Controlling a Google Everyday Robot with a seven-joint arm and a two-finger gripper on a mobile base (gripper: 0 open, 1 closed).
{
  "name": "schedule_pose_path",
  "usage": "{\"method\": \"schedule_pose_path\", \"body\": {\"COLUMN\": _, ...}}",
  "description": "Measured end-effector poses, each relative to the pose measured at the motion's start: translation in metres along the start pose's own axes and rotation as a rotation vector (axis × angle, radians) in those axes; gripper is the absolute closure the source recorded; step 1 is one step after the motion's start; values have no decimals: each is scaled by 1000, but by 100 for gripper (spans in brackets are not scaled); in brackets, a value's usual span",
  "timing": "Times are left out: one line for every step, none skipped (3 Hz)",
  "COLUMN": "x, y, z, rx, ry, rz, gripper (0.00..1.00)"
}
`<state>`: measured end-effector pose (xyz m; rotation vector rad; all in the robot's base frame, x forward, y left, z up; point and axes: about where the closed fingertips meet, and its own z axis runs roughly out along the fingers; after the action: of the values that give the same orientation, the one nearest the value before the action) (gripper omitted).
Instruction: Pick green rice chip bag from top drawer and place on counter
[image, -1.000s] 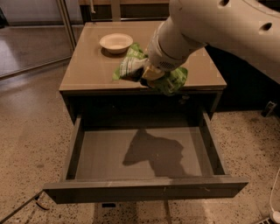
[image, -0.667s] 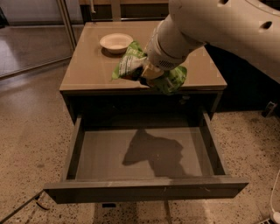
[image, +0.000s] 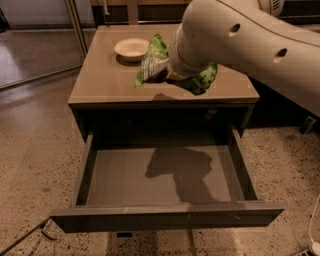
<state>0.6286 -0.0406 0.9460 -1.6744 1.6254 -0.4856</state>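
Furthest left on my screen was the bare tan bench (image: 102, 82), with a white bowl (image: 131, 49) sitting toward its far side. Below it the top drawer (image: 165, 216) stood pulled out toward me, nothing on its grey floor but the arm's shadow (image: 182, 170).

Just right of the bowl, and apart from it, was the green rice chip bag (image: 149, 64). It was over the near middle of the bench, bunched up against the end of the arm, and it looked to be off the surface, with a dark shadow under it by the near edge. I judged it light and soft: thin crinkled foil that gives under pressure, slick on the outside, and with chips inside that would crack if squeezed hard. The sensible hold was across the crumpled middle, where the folds give some bite, not on a loose corner that could slide out.

The pincer (image: 172, 79) was there in the middle, mostly hidden by the wrist. Green foil flared out to its left and right, so I took it to be clamped on the bag, closed down narrow, touching nothing else. The pale arm (image: 240, 45) ran off to the upper right.
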Motion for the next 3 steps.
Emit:
{"method": "schedule_pose_path", "body": {"x": 15, "y": -27, "z": 23, "rx": 63, "ry": 15, "rz": -21, "gripper": 100}}
{"method": "schedule_pose_path", "body": {"x": 40, "y": -55, "z": 52, "rx": 82, "ry": -9, "rz": 45, "gripper": 100}}
{"method": "schedule_pose_path", "body": {"x": 52, "y": -75, "z": 80, "rx": 49, "ry": -82, "rz": 157, "gripper": 100}}
